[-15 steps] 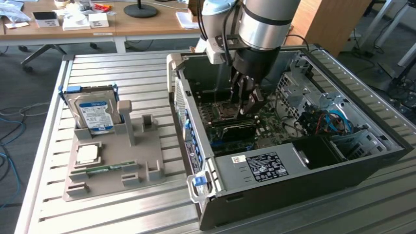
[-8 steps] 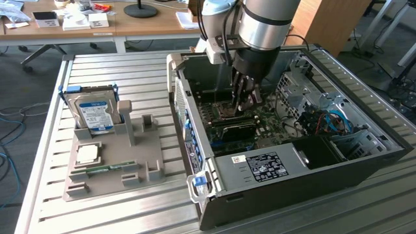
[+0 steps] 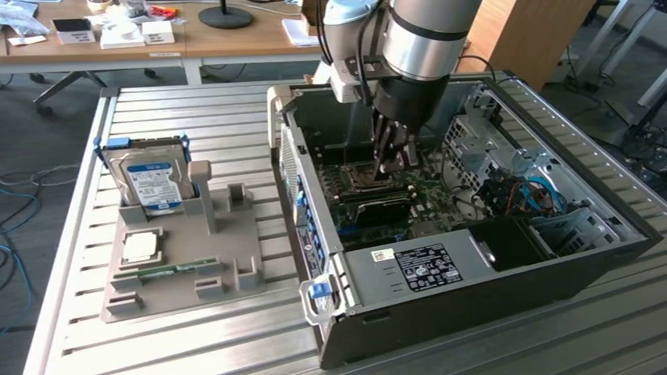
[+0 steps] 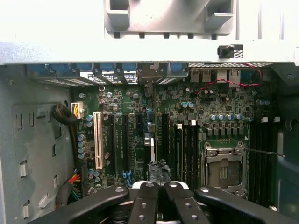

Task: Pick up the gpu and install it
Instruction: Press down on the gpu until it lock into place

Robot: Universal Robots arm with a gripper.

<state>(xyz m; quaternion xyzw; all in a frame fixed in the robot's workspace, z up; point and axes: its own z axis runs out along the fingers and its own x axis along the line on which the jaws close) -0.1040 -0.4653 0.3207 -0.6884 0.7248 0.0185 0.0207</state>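
My gripper (image 3: 396, 164) reaches down inside the open computer case (image 3: 583, 258), low over the motherboard (image 3: 417, 195). In the wrist view its black fingers (image 4: 145, 205) are pressed together, and the taped tips of the gripper (image 4: 159, 171) hover over the expansion slots (image 4: 125, 140). A thin pale strip (image 4: 148, 145) stands on edge along a slot right under the tips. It may be the gpu seen edge-on, but I cannot tell, nor whether the tips touch it. The upright posts (image 3: 203, 191) of the grey parts holder (image 3: 240, 250) have nothing between them.
The holder on the slatted table carries a blue-labelled hard drive (image 3: 151, 183), a CPU (image 3: 140, 246) and a RAM stick (image 3: 167, 269). Inside the case are the bare CPU socket (image 4: 223, 170), RAM slots (image 4: 187, 149), a white PCI slot (image 4: 97, 140), cables (image 3: 532, 195) and the power supply (image 3: 422, 269).
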